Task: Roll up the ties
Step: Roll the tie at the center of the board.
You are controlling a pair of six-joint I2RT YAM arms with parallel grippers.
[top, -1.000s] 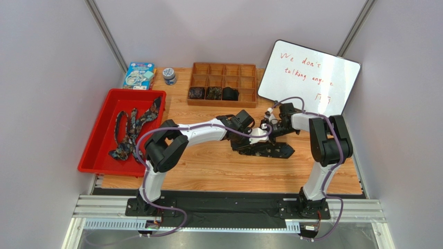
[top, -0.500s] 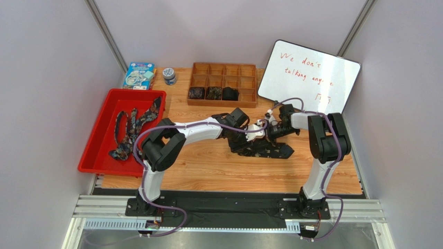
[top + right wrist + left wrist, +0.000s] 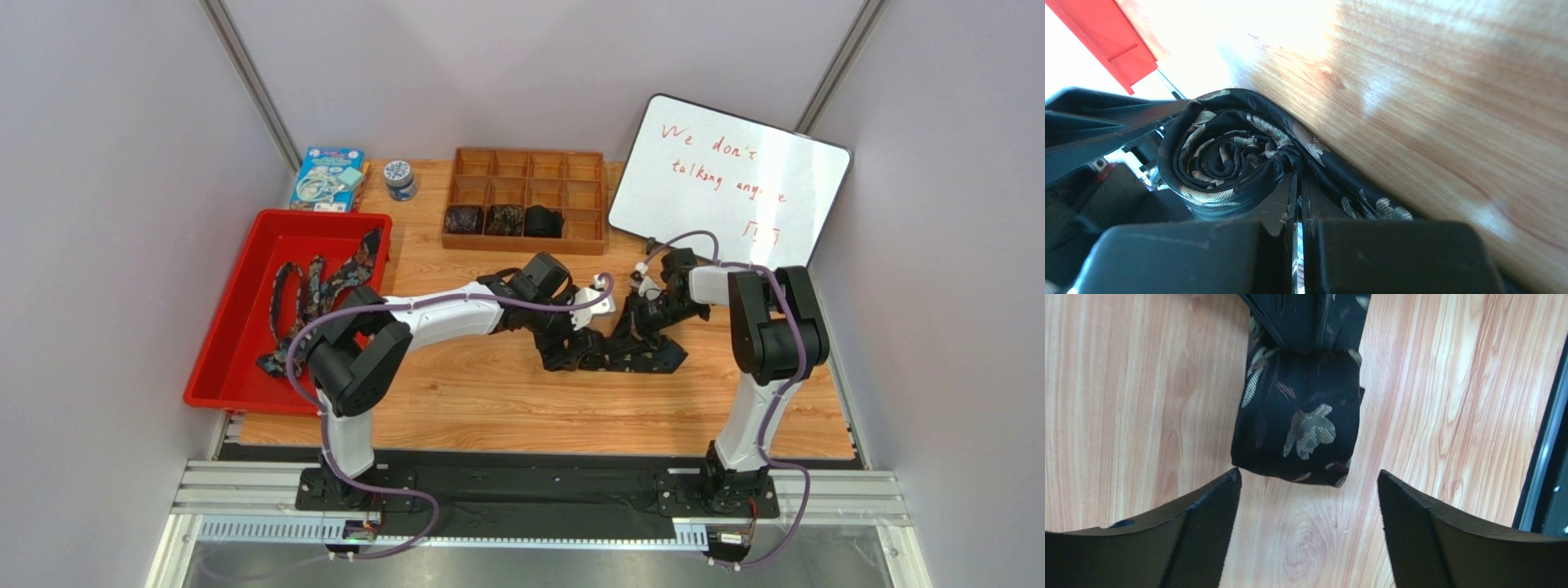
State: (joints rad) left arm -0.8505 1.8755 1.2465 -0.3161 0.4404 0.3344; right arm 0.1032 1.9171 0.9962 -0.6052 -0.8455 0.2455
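Tie (image 3: 620,353) half rolled on the table (image 3: 491,404), just near-side of the compartment box (image 3: 530,196)
Right end effector (image 3: 1298,205) pinched shut on the fabric at the coil (image 3: 1229,159); left end effector (image 3: 1309,478) wide, fingers either side of the coil's end, not gripping. Unrolled tail trails on the wood. Three rolled ties (image 3: 503,221) sit in the box's near row; loose ties (image 3: 307,306) in the red tray (image 3: 227,368) left of the box
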